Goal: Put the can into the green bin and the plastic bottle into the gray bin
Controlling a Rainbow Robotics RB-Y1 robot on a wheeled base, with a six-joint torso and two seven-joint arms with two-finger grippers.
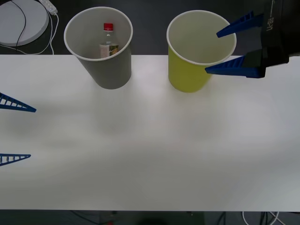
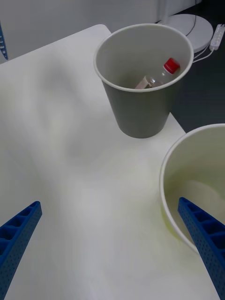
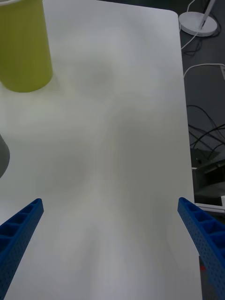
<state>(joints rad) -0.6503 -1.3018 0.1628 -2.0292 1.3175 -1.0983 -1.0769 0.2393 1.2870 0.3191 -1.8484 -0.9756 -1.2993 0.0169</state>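
the right end effector hangs with its blue fingers spread wide and empty above the mouth of the green bin, one finger over the opening and one at the near rim. just beside it on the white table stands the gray bin, with the plastic bottle leaning inside, red cap up. at the table's left edge the left end effector waits, fingers apart, holding nothing.
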